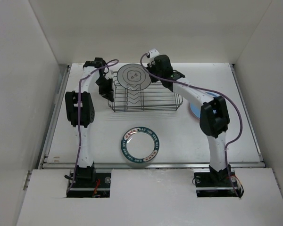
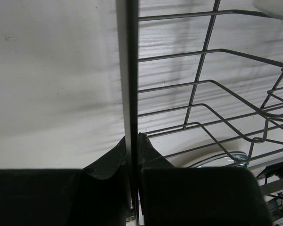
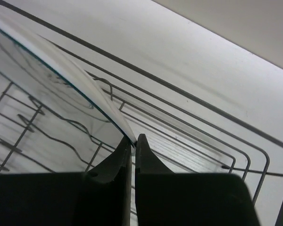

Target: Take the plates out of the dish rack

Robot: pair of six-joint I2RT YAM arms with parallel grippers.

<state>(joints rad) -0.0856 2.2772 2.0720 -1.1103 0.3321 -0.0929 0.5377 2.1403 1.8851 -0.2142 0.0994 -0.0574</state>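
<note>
While the left gripper point(image 2: 132, 137) jaws pinch the dish rack point(image 1: 155, 100) rim, the right gripper point(image 3: 134, 137) jaws clamp the grey-white plate point(image 1: 132, 76); next likely a straight lift.

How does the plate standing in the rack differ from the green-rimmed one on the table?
The grey-white plate stands on edge in the dish rack; the green-lettered plate lies flat on the table. The grey-white plate bears a centre motif, the green-lettered plate a lettered rim. The right end effector pinches the grey-white plate; the green-lettered plate lies untouched. Both are round.
</note>
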